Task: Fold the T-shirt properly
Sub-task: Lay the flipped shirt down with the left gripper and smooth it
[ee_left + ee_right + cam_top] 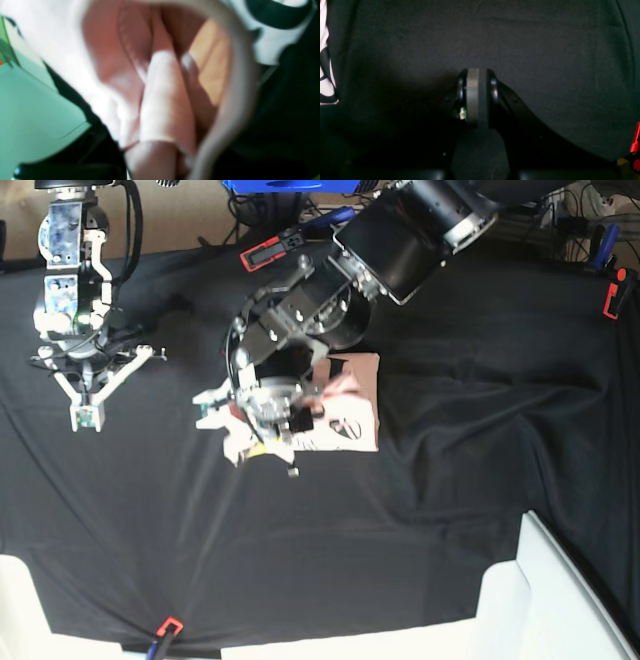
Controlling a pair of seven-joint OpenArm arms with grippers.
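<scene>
Left wrist view is filled by blurred pink folds of the T-shirt (165, 100), and whether cloth is pinched by the left gripper (290, 420) cannot be told from that view or from the base view, where the arm covers its fingers. The T-shirt (350, 405) is seen bunched into a small folded packet, black lettering up, on the black table cloth (450, 510), directly under that gripper. The right gripper (476, 96) is shown clenched on nothing, pads together, well apart from the T-shirt, over bare cloth.
</scene>
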